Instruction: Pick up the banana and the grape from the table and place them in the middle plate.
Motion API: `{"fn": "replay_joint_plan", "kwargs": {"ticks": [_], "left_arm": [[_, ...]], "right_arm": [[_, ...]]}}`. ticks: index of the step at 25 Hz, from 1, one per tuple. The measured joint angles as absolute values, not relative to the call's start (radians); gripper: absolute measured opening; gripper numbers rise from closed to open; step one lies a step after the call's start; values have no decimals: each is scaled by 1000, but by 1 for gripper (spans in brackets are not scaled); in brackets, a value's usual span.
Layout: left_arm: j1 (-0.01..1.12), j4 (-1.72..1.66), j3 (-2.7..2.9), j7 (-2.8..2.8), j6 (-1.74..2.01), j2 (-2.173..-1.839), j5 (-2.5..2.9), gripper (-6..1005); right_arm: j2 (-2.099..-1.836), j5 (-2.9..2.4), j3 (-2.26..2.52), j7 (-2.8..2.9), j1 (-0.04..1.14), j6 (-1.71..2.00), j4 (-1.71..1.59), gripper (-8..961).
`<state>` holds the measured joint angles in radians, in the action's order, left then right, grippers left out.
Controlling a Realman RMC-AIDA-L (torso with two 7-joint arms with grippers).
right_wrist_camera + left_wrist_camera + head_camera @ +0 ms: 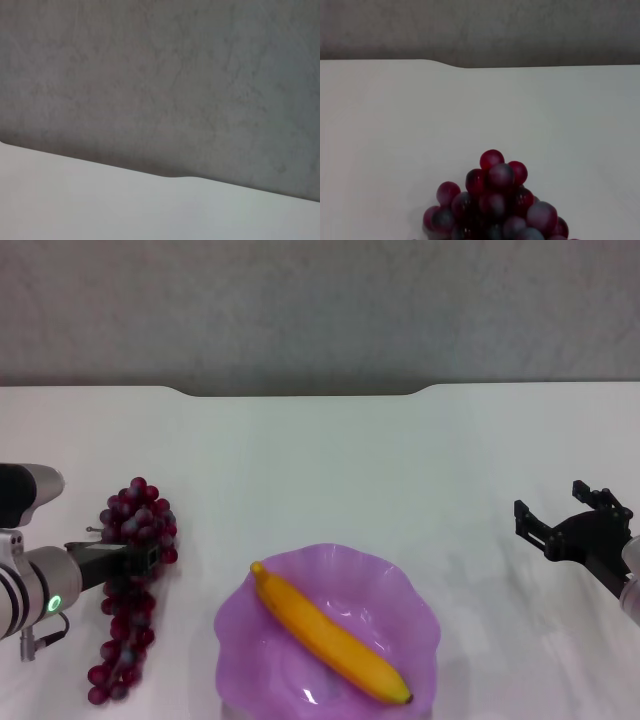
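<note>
Banana (330,635) lies diagonally inside the middle plate (405,585). Grape (132,580) lies on the table (320,470), left of the plate. Left gripper (145,558) sits at the bunch, fingers half open and closing. Right gripper (565,515) hovers well right, fingers spread, holding nothing.

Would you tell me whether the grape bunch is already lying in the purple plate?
No; in the head view the grape lies on the table beside the left gripper, apart from the middle plate, which holds only the banana.
</note>
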<state>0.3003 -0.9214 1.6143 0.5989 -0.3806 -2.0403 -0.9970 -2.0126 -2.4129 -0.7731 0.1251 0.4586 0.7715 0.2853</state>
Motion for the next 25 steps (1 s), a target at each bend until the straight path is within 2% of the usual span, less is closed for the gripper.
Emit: {"fn": "replay_joint_plan", "kwargs": {"ticks": [5,10,18,25], "left_arm": [[296,-918,1616,599,-362,-2041,-997,347],[290,-919,1633,600,-338,-2041,-997,297],[267,-938,1672,601,-285,-2041,-1011,277],[180,-1030,1785,610,-121,-2037,-1024,264]], "right_arm": [[-2013,-2413,-773,125,459,772,286,883],[-2013,-2413,-773,124,457,772,287,883],[-2013,-2413,-770,124,457,772,287,882],[-2013,-2413,-769,124,455,772,287,882]]}}
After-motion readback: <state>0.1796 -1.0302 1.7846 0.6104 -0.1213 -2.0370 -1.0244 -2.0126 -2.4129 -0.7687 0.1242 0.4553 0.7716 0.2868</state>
